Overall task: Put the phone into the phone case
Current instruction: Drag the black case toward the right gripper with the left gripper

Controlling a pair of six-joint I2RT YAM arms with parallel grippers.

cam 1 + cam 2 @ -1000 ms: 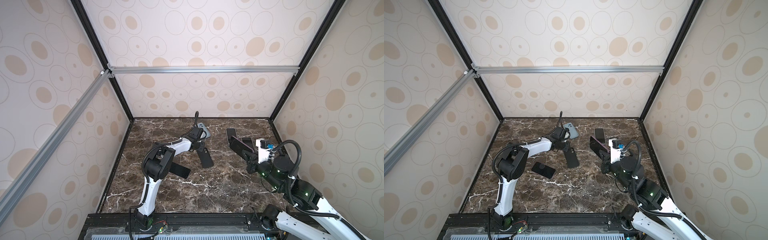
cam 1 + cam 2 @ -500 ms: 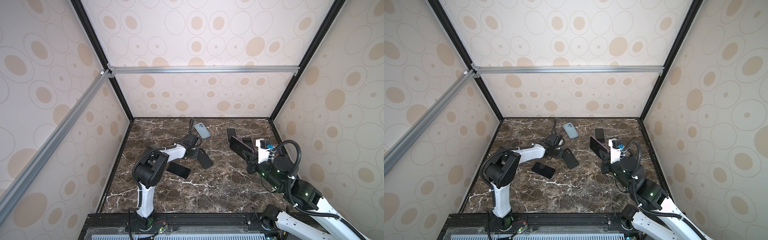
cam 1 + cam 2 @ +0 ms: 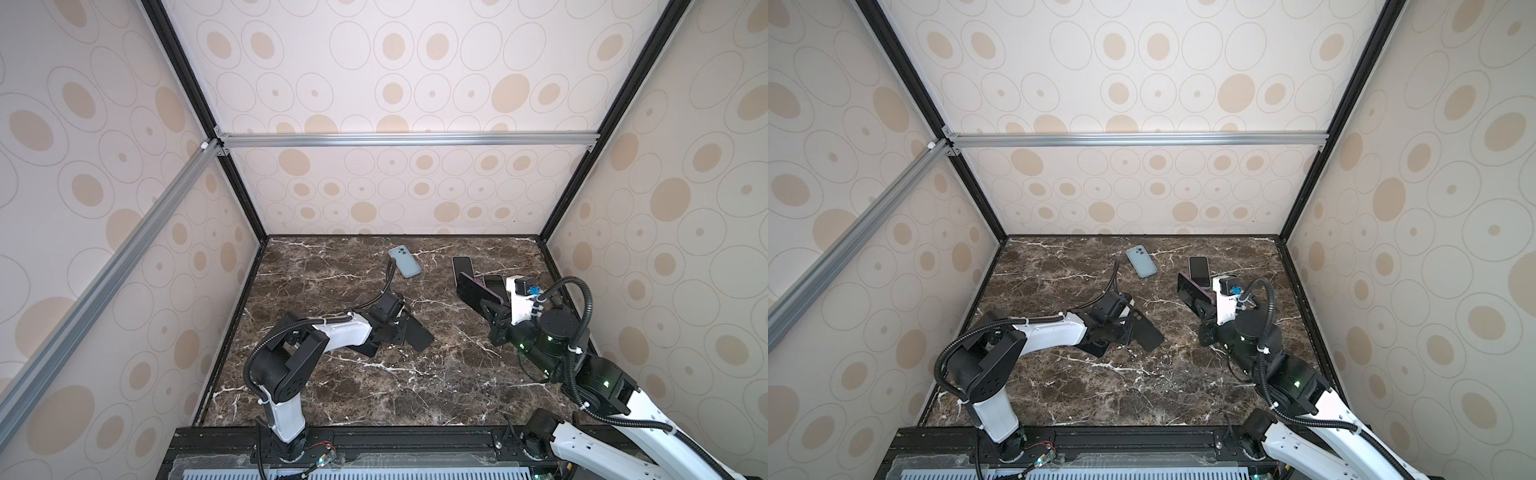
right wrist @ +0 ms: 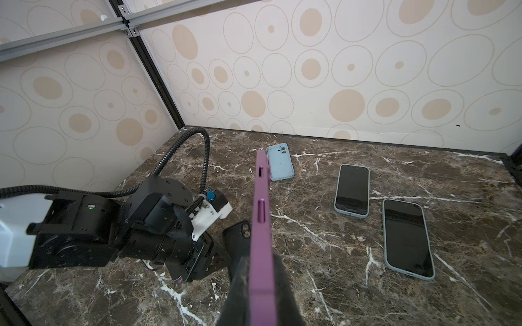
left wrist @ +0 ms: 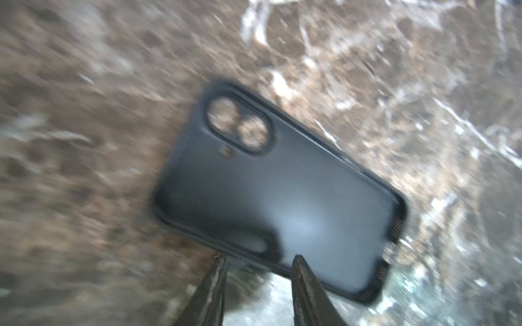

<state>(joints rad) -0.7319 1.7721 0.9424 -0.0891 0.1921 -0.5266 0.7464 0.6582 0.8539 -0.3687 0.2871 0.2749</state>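
Item 1: my left claw (image 5: 258, 262), fingers parted, holding nothing. Just past its tips, flat on the marble table (image 5: 423, 84): black case (image 5: 282, 192), one long edge lying at the tips.

Item 2: my right claw (image 4: 261, 271), clamped on the purple phone (image 4: 261, 211), which is held on edge, clear of the table. Beyond this claw, flat and screen-up: nearer phone (image 4: 408, 238), farther phone (image 4: 352, 190).

Item 3: well beyond my left claw, lying apart: pale blue case (image 3: 404, 262).

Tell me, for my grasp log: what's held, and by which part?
Right gripper clamps the purple phone across its faces near one end; left gripper, open over the black case, holds nothing.
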